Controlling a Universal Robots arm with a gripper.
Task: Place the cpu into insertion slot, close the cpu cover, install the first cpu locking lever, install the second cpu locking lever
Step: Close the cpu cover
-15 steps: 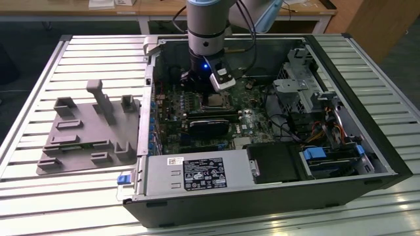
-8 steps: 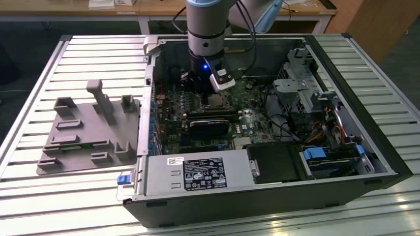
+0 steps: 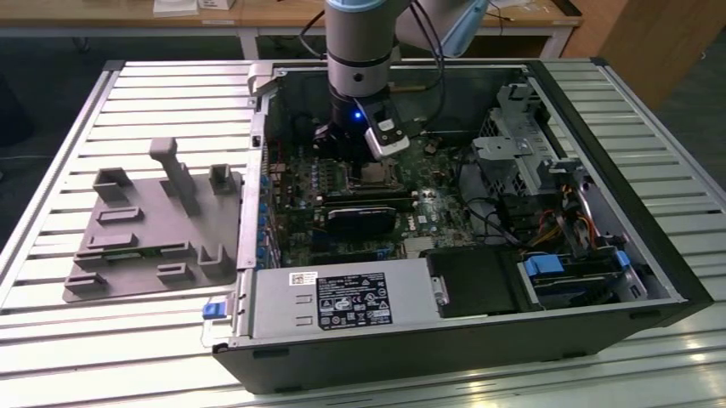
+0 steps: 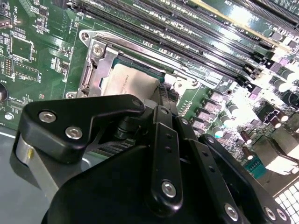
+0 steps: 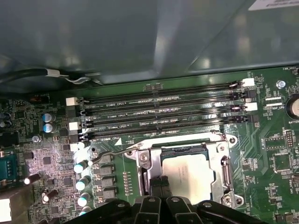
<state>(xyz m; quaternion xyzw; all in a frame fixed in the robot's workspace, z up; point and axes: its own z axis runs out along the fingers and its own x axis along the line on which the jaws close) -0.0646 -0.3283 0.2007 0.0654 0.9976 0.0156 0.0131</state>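
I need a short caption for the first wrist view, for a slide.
The gripper at the edge of the cpu lying in the insertion slot.

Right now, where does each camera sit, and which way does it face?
Exterior view: off the arm, looking down into the open computer case; the arm shows.
First wrist view: on the wrist, looking past the claw at the cpu.
Second wrist view: on the wrist, behind the claw, facing the motherboard.
Shared: both wrist views show claw, cpu.

cpu [image 5: 189,171] edge behind pincer [image 5: 162,182]
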